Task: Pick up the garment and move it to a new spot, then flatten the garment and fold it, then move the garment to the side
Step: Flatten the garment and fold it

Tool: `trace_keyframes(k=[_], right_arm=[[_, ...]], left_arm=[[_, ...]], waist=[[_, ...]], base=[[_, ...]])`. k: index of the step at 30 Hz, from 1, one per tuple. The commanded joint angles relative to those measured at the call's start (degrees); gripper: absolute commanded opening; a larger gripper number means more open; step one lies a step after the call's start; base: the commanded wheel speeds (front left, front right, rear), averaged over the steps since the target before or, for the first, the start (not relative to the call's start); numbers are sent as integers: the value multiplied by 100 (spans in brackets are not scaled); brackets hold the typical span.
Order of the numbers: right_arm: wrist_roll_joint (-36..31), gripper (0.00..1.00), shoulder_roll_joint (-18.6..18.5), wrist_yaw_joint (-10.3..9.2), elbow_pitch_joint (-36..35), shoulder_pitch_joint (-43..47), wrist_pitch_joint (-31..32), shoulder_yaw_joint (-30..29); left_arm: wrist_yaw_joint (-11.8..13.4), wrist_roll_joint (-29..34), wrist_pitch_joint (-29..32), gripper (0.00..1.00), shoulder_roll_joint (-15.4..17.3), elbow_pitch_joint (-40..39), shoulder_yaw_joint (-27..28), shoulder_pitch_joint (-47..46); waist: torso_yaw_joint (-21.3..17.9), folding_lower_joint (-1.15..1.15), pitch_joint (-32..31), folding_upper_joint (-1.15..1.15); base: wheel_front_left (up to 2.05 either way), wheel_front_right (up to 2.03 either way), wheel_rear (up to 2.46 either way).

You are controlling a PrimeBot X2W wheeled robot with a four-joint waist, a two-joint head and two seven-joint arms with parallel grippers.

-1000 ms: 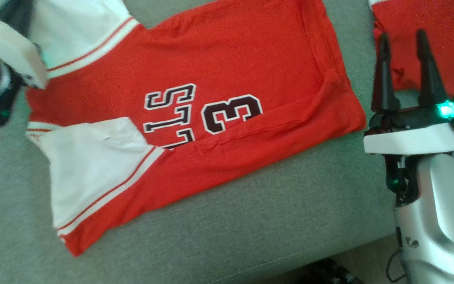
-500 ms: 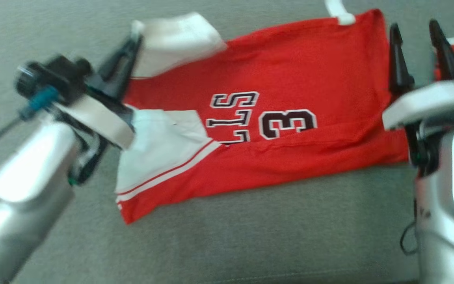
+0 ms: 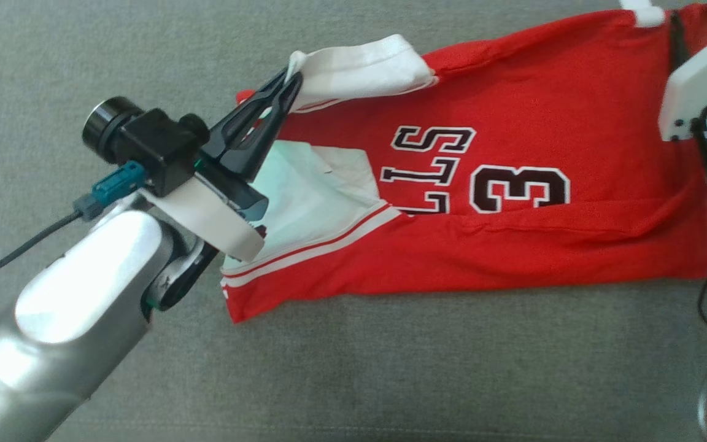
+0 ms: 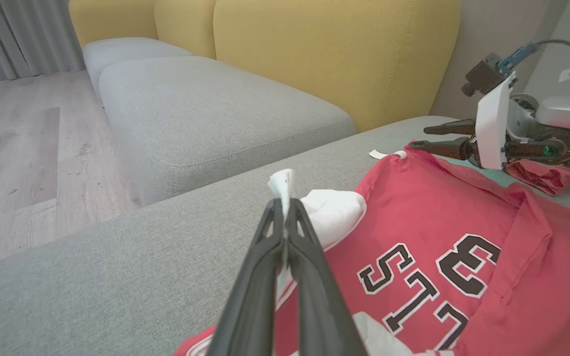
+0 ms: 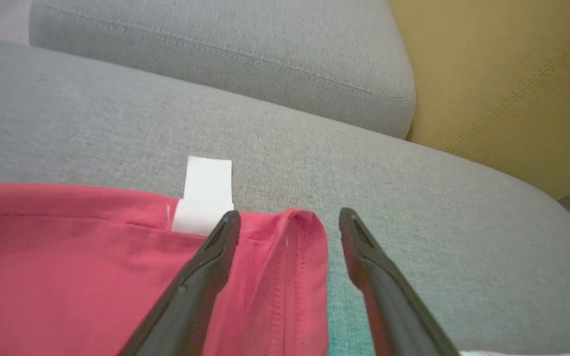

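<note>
A red jersey (image 3: 513, 245) lies spread across the grey seat (image 3: 390, 368) of a sofa, print side up, with black letters and a 3 (image 3: 519, 190) outlined in white. Its long folded edge runs roughly along the seat's front edge, with a band of bare seat between them. The left gripper (image 3: 289, 86) reaches in from the seat's left side, and its jaws are clenched on the far white sleeve (image 3: 366, 67). In the left wrist view the left gripper (image 4: 285, 207) has its two fingers pressed together, with a tuft of white cloth standing up past the tips and the sleeve (image 4: 334, 212) bunched just behind them. The other sleeve (image 3: 316, 190) lies folded flat onto the front of the jersey, nearer the front edge. At the jersey's right end, the right gripper (image 5: 290, 220) has its jaws spread wide and released, holding nothing. The fingers straddle the rolled corner of the hem: one is over the red cloth just beside a white tag (image 5: 208, 190), the other over bare seat. The tag sticks out from the hem toward the seat's far edge. Behind the seat rises a yellow backrest (image 4: 334, 54).
</note>
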Motion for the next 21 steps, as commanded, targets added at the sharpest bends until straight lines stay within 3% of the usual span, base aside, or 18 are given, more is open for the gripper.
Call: trace_keyframes(k=[1,12,13,14,21], right_arm=[[-200,100,-88,-5,108,-282,-123,-18],[-875,100,-272,-5,1239,-847,-293,-386],[-914,71,-270,-5,1341,-882,-289,-408],[-960,2,-272,-5,1436,-916,-299,-402],[-905,0,-129,-5,1832,-1265,-816,-408]], left_arm=[[36,56,31,0,139,-234,182,-311],[87,112,50,0,126,-397,151,-391],[85,104,51,0,133,-390,154,-392],[89,90,48,0,146,-370,169,-395],[174,-25,-1,0,320,-40,382,-431]], waist=[[113,-1,119,0],[125,-1,260,0],[110,-1,251,0],[93,-1,243,0],[-183,-1,66,0]], base=[[0,0,0],[0,0,0],[0,0,0],[0,0,0],[0,0,0]])
